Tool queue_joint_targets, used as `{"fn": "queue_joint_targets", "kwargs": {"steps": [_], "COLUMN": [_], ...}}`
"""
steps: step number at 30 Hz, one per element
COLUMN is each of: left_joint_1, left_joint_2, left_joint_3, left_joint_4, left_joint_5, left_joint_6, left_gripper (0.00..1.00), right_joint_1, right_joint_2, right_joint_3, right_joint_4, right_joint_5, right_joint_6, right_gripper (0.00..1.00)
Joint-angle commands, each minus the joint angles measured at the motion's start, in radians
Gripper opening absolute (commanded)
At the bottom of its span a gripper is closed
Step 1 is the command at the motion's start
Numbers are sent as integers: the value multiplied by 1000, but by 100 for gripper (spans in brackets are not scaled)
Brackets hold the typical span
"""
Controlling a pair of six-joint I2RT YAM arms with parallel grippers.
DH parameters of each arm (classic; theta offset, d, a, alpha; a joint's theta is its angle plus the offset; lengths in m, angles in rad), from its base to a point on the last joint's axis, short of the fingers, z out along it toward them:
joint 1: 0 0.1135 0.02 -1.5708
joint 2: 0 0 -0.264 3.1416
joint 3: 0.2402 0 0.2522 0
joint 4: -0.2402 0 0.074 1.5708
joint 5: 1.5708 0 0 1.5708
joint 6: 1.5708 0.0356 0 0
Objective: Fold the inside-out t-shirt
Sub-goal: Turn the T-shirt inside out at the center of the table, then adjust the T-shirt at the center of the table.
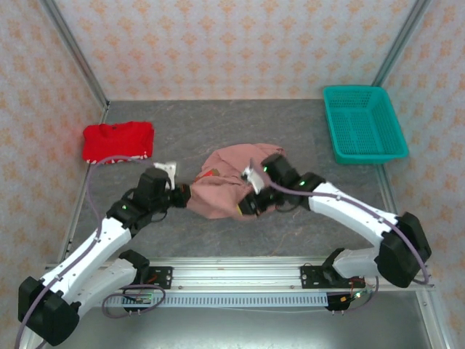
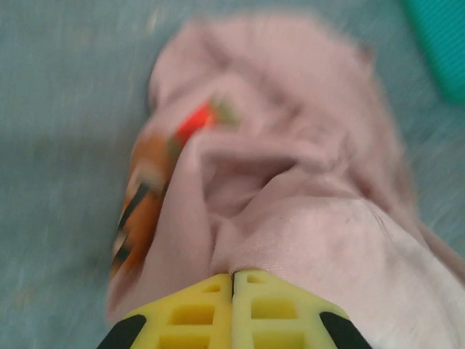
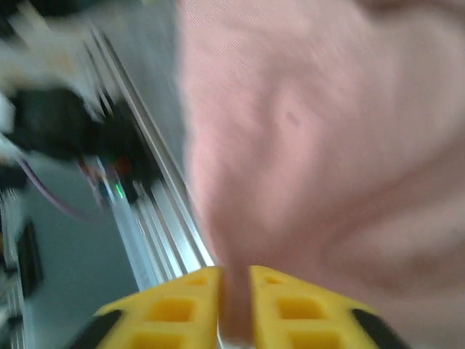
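T-shirt (image 1: 224, 180), gripped by left claw (image 1: 186, 196), right claw (image 1: 244, 206)

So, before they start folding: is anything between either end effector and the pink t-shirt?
Nothing visible does. The left end effector is closed at the edge of the t-shirt, and the right end effector has its cloth pinched.

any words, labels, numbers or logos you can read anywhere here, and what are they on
No text here can be read.
Print on the inside-out t-shirt: orange, black and red patch, too blurred to read.
White trim on the red garment: too small to tell if it holds lettering.
Teal basket: no label visible.
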Motion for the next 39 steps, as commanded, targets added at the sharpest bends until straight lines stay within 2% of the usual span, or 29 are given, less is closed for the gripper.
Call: {"fn": "queue_joint_targets", "kwargs": {"steps": [1, 3, 5, 6, 9, 12, 15, 19, 20, 23, 25, 28, 31, 33, 36, 37, 39], "left_joint_1": [-1, 0, -1, -4, -73, -156, -168, -167, -164, -159, -161, -175, -195, -201, -202, -202, -204], "left_joint_2": [-73, -72, -13, 31, 200, 343, 420, 514, 526, 480, 410, 316, 325, 394, 529, 560, 577], "left_joint_3": [-38, -52, -43, -29, 31, 102, 114, 149, 156, 124, 89, 40, 49, 102, 192, 213, 219], "left_joint_4": [-65, 15, 102, 129, 154, 115, 141, 153, 146, 165, 198, 266, 303, 248, 149, 127, 132], "left_joint_5": [21, -19, -19, -6, -28, -104, -131, -254, -273, -261, -214, -115, -40, -44, -80, -75, -45], "left_joint_6": [-66, -101, -114, -113, -81, -19, -35, -33, -38, -28, 7, 57, 104, 145, 181, 194, 192], "left_gripper": [38, 58, 68, 70, 73, 74, 74, 74, 74, 74, 74, 75, 77, 77, 77, 78, 77], "right_joint_1": [-11, -67, -147, -157, -118, -94, -58, -49, -50, -56, -74, -115, -157, -169, -182, -185, -184], "right_joint_2": [-78, -94, -14, 34, 196, 321, 411, 481, 495, 528, 509, 468, 463, 509, 614, 622, 590], "right_joint_3": [-5, -8, 41, 82, 199, 253, 311, 306, 309, 385, 442, 510, 561, 625, 779, 810, 799], "right_joint_4": [-15, 129, 189, 171, 130, 188, 165, 207, 217, 202, 200, 181, 169, 141, 24, 1, -28], "right_joint_5": [145, 267, 346, 399, 525, 498, 503, 467, 466, 465, 424, 363, 311, 318, 342, 370, 430], "right_joint_6": [-9, 79, 165, 168, 122, 108, 62, 65, 63, 43, 46, 66, 90, 102, 112, 111, 91], "right_gripper": [46, 58, 59, 59, 58, 58, 58, 55, 53, 23, 10, 1, 0, 4, 25, 34, 45]}}
